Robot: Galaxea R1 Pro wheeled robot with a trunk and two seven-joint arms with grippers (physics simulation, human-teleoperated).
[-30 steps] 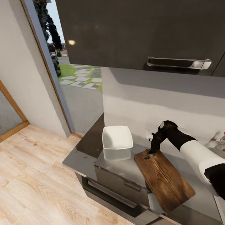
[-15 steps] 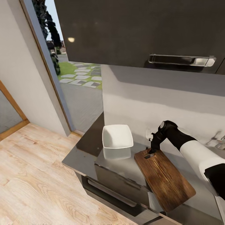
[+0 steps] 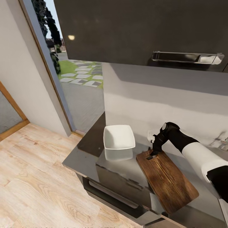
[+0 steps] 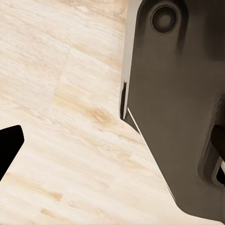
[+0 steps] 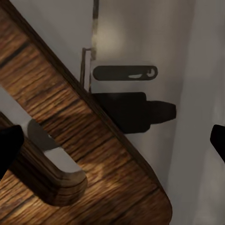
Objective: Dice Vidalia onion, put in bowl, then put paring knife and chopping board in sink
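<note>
The dark brown chopping board [image 3: 166,179] lies at an angle on the glossy countertop [image 3: 85,158], its handle slot [image 5: 47,140] at the far end. My right gripper [image 3: 152,155] hangs over that slotted end, open, with its fingertips [image 5: 9,150] spread wide on either side of the board's corner [image 5: 112,145]. The white squarish bowl [image 3: 118,137] stands just left of the board, mirrored in the slab. My left gripper [image 4: 112,145] is open over the wooden floor beside my own dark base. The paring knife and the onion are out of view.
A dark wall cabinet with a chrome handle [image 3: 186,57] hangs low over the counter. A bit of chrome tap [image 3: 221,142] peeks in at the far right edge. A glass door [image 3: 79,79] and pale wood floor [image 3: 34,177] lie to the left.
The head camera has shifted slightly, so the whole picture moved. The right arm, board and bowl keep their places.
</note>
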